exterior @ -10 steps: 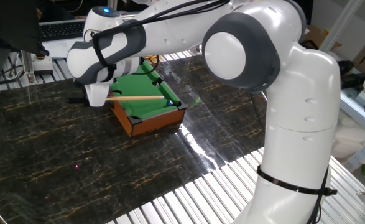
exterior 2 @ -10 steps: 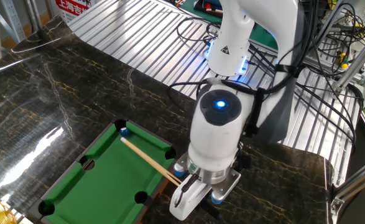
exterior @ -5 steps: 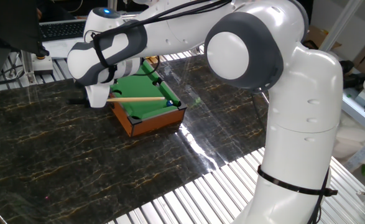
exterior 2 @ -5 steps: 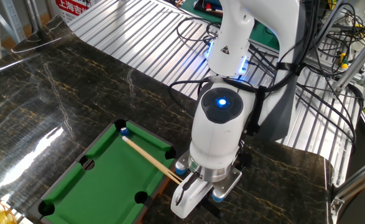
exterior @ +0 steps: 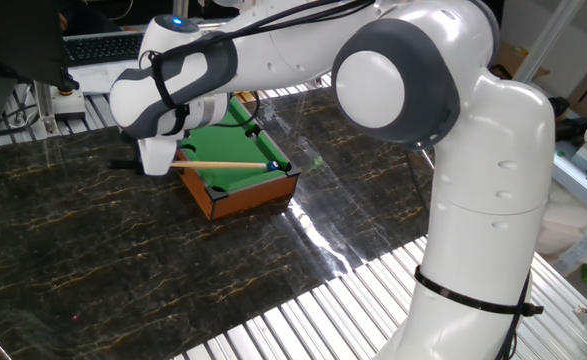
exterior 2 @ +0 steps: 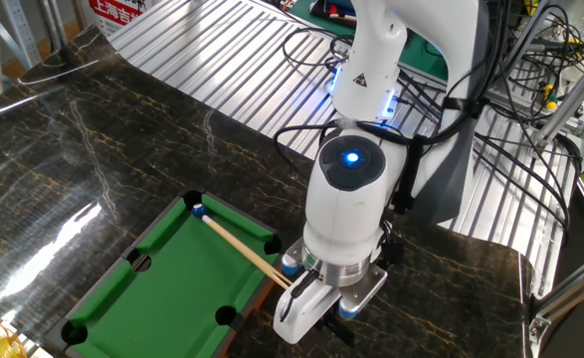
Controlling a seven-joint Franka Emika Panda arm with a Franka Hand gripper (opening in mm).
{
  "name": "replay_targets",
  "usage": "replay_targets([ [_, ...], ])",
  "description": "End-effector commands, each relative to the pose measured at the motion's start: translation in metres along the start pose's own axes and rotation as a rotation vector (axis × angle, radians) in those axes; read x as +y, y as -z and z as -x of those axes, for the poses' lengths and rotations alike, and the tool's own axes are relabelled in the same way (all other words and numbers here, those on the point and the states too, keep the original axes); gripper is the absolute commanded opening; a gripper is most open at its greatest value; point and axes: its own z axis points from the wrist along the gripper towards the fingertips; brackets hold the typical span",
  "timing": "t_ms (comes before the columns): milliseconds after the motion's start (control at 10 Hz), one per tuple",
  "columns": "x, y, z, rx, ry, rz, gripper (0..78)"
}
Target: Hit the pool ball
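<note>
Gripper fingers sit closed around the butt end of the cue stick, just outside the rail of the pool table; you see the wrist housing with its lit blue indicator directly above. No brand or label on the arm can be read; a red sign at the top edge of the other fixed view carries white characters too small to make out.

Note the cue's long axis: it runs diagonally across the green felt from the gripper toward the far corner pocket, lying nearly level. Its tip ends just beside the pool ball; you cannot tell whether they touch.

The pool ball is tiny, glossy and blue, resting on the felt at a corner pocket, against the wooden rail.
</note>
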Motion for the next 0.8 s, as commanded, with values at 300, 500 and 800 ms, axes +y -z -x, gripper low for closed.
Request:
replay_targets([
  [300,0.002,0.0,0.006,0.004,0.011,0.005,1.1],
  [500,0.004,-0.003,0.024,-0.002,0.009,0.022,1.1],
  [800,0.005,0.002,0.008,-0.014,-0.006,0.024,1.1],
])
